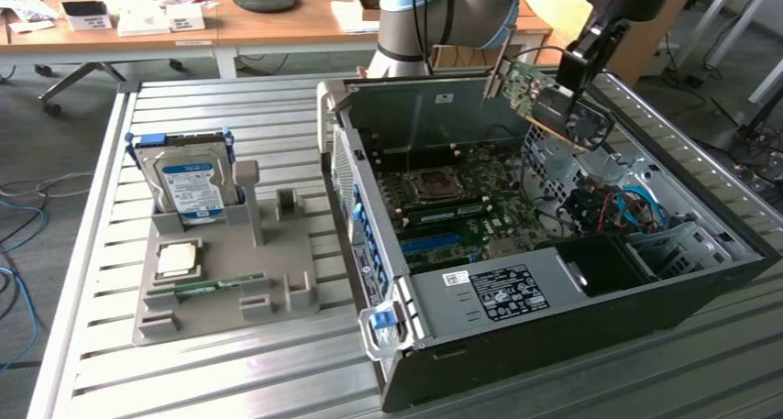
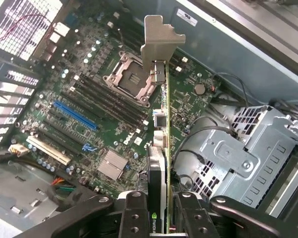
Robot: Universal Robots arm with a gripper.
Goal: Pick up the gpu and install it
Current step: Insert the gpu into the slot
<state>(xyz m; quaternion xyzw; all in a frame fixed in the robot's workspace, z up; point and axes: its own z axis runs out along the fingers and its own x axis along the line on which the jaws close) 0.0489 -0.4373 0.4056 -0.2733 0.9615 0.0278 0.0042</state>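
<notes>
Presently held: gpu (image 1: 553,103) (image 2: 162,148), pinched on both faces by the tool (image 1: 575,78) (image 2: 161,214), which is clenched on the card's cooler end.
Gpu position: upper right of the exterior view, tilted, in the air over the open computer case (image 1: 685,281); clear of the motherboard (image 1: 483,194) (image 2: 89,84).
Gpu look: thin green board seen edge-on in the wrist view, dark cooler on one face, silvery stamped end bracket (image 2: 159,39) pointing away from the tool.
Beneath the card: CPU socket (image 1: 435,185) (image 2: 131,77) with a metal frame, rows of dark memory slots, a blue expansion slot (image 2: 74,115), a finned silver heat sink (image 2: 111,164).
Close obstacles: perforated grey drive cage (image 2: 238,158) beside the card, loose black wires along it; blue cables (image 1: 636,203) in the case at centre right of the exterior view.
Case front: grey power supply (image 1: 501,291) with a white label.
Left of frame, exterior view: grey moulded holder (image 1: 281,254) on the slatted metal bench (image 1: 245,373), carrying an upright hard drive (image 1: 193,185), a square processor chip (image 1: 178,259) and a narrow green memory stick (image 1: 208,286).
Arm: grey-and-blue robot arm (image 1: 416,16) at top centre.
</notes>
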